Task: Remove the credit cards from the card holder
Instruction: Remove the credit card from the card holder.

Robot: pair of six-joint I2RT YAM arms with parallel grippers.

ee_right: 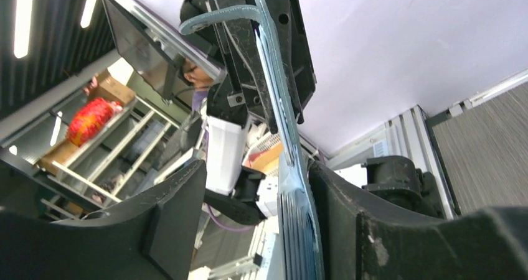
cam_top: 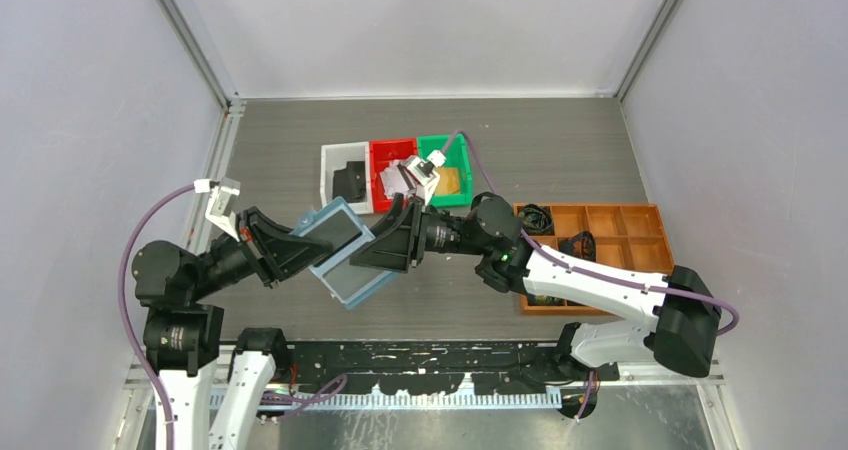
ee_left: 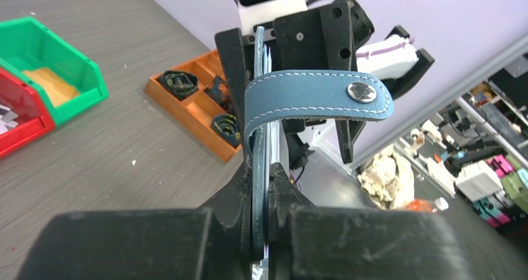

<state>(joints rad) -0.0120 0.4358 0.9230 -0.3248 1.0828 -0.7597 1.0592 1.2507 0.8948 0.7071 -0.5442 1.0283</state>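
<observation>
card holder (cam_top: 341,233) hangs open, long axis far-to-near.

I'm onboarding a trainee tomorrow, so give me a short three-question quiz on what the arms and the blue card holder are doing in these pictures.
1. True or false: the left gripper is shut on the blue card holder.
2. In the top view, which bin in the row of three is farthest left? A white, B red, C green.
3. Fill in: the right gripper straddles the card holder's edge with its jaws ____.
Key: 1 true; 2 A, the white bin; 3 open.
</observation>
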